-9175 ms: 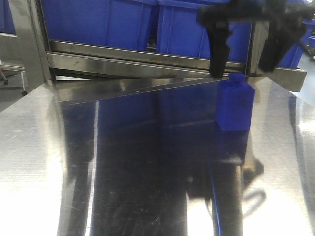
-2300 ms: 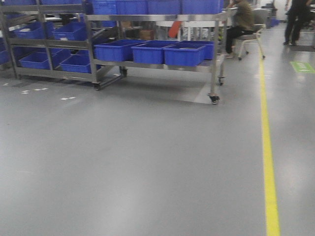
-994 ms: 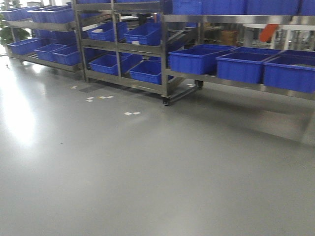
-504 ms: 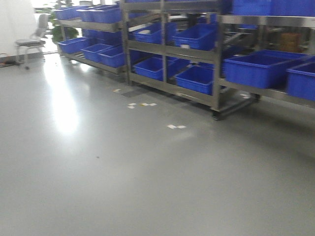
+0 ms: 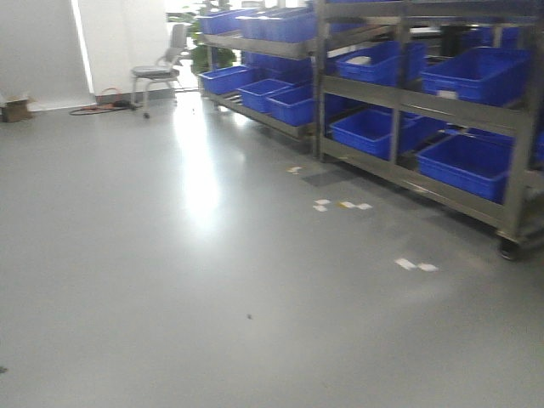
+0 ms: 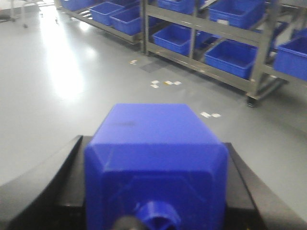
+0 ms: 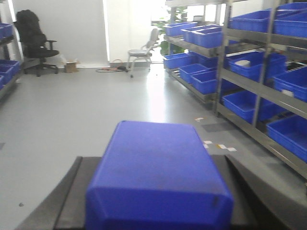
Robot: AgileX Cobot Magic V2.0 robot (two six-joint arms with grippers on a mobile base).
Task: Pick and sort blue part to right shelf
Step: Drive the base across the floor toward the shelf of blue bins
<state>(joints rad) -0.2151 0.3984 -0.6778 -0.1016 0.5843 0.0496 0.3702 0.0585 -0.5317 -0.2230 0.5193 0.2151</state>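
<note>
In the left wrist view my left gripper [image 6: 154,165] is shut on a blue part [image 6: 153,139], a bottle-shaped block with its round neck toward the camera, and the black fingers [image 6: 57,184] press both its sides. The right wrist view shows my right gripper [image 7: 157,184] shut on a second blue part [image 7: 156,163], a smooth rectangular block. Both are carried high above the grey floor. Grey steel racks [image 5: 399,93] with blue bins [image 5: 463,161] line the right side of the front view. I cannot tell which of them is the right shelf. Neither gripper shows in the front view.
The grey floor [image 5: 170,280] stretches ahead with small tape marks [image 5: 340,205]. A grey chair [image 5: 161,76] and a cable lie by the white back wall. A black office chair [image 7: 33,43] and another rack edge stand at the far left in the right wrist view.
The front view has swung left: the racks have slid to the right edge, and the white wall and grey chair have come into sight. Earlier it faced a steel table with a blue part.
</note>
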